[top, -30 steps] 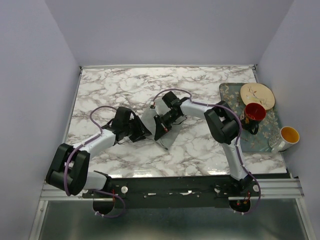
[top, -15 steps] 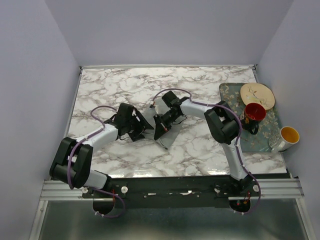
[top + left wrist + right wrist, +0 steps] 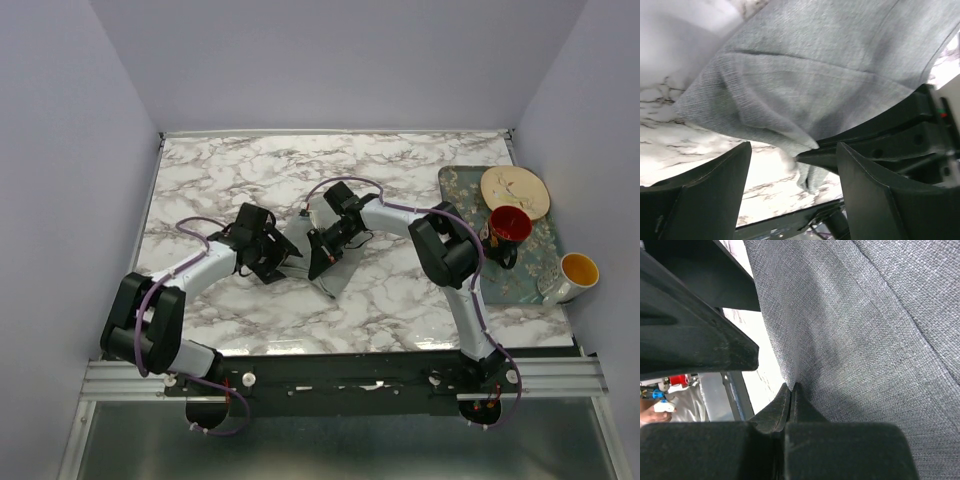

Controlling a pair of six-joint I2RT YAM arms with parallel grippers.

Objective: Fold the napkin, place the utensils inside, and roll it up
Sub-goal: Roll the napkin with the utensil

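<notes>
Item: napkin (image 3: 815, 60), grey cloth, mid-table (image 3: 420, 170), one edge raised off marble.
right gripper (image 3: 791, 390) — fingers pressed together, pinching napkin edge.
left gripper (image 3: 793, 148) — jaws went from half-closed to spread, apparently to take cloth.
Fold unfinished; second hold likely needed.

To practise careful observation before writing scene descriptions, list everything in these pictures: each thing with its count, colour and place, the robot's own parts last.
table: 1, white marble with grey veins, under everything
napkin: 1, grey-green, mid-table between the two grippers
tray: 1, grey floral, right side of the table
plate: 1, cream, far end of the tray
red mug: 1, red, middle of the tray
white mug: 1, white with orange inside, at the tray's near right corner
left gripper: 1, black, open, at the napkin's edge
right gripper: 1, black, shut on the napkin
</notes>
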